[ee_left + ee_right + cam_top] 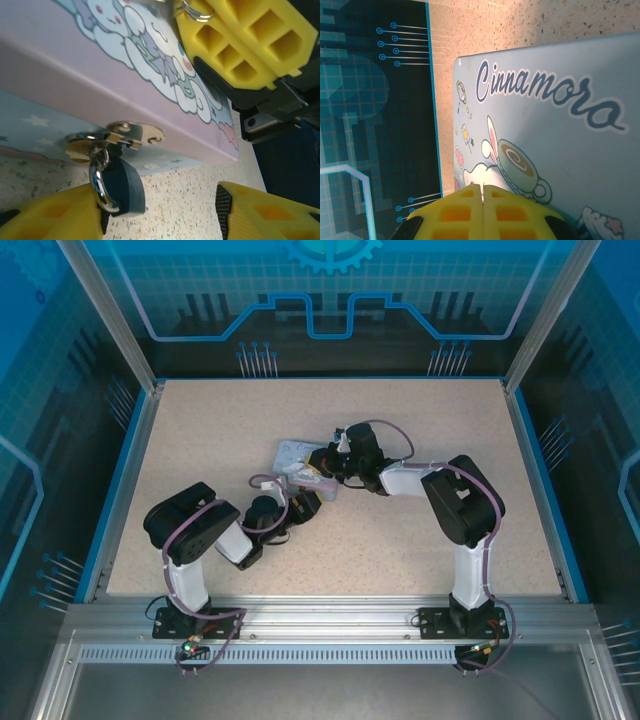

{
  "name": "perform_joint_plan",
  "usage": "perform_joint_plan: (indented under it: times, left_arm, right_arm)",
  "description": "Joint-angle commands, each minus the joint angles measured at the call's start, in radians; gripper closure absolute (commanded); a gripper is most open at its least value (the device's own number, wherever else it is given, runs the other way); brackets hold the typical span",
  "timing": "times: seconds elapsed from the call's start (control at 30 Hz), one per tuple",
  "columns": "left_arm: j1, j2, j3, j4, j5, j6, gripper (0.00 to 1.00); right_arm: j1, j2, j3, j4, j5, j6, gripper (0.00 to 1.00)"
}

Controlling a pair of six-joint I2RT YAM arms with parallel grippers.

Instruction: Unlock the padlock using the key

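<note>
Blue see-through walls (330, 300) with line patterns stand all around. Grey metal posts (112, 315) hold them up. Inside is a flat table (200, 430). It is sandy with tiny dark specks and has a thin blue edge (130, 460). A grey metal rail (320, 625) runs along the near side, and both arms are bolted to it. The left arm (185, 530) and the right arm (465, 505) bend in to the middle of the table. Their tips meet there at a tin (292, 455).

The tin lies on the table. From the left wrist it shows a pink top with a white cartoon animal and a pale blue side with stars. From the right wrist it shows a blue face with curly writing and a picture of a cup.

The left claw (160, 220) is low beside the tin. Its yellow fingers (50, 215) are far apart and hold nothing. The right claw (482, 200) is over the tin with its pads pressed tight together.

The padlock (127, 182) is small and dark blue. It hangs by its shiny loop from the gold catch (135, 134) on the tin's side, just above the table. It is right beside one left finger and well apart from the other.

A little metal ring (197, 12) sits at the tip of the right claw. I cannot tell if the key is pinched in there.
</note>
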Motion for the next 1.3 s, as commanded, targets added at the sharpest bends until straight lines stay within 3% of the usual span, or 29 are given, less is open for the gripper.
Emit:
perform_joint_plan:
  times: [0.0,0.2,0.53,0.77,0.87,0.9,1.03,1.27]
  left_arm:
    - [-0.008,0.018,0.022,-0.019,-0.052,-0.016,0.42]
    - [-0.008,0.032,0.025,-0.045,-0.099,-0.013,0.54]
    - [-0.009,0.091,0.047,-0.03,-0.116,-0.027,0.63]
    - [-0.009,0.106,0.046,-0.014,-0.111,-0.035,0.84]
    - [-0.009,0.072,0.036,-0.03,-0.1,-0.047,1.0]
    - [-0.009,0.048,0.034,-0.046,-0.093,-0.055,1.0]
    - [-0.006,-0.092,0.046,-0.217,-0.049,-0.077,1.0]
    - [-0.005,-0.363,0.187,-0.747,-0.018,-0.024,1.0]
  right_arm:
    - [-0.004,0.028,-0.031,-0.053,-0.004,-0.012,1.0]
    - [-0.004,0.028,-0.032,-0.051,-0.006,-0.011,1.0]
    - [-0.006,0.025,-0.041,-0.048,-0.004,-0.011,1.0]
    - [-0.008,0.02,-0.043,-0.043,-0.006,-0.01,1.0]
    - [-0.014,0.015,-0.034,-0.039,-0.017,-0.011,1.0]
    - [-0.02,0.008,-0.032,-0.029,-0.023,-0.012,1.0]
    - [-0.057,-0.074,-0.042,-0.008,-0.05,-0.033,1.0]
    - [-0.13,-0.321,-0.16,-0.019,-0.124,-0.112,1.0]
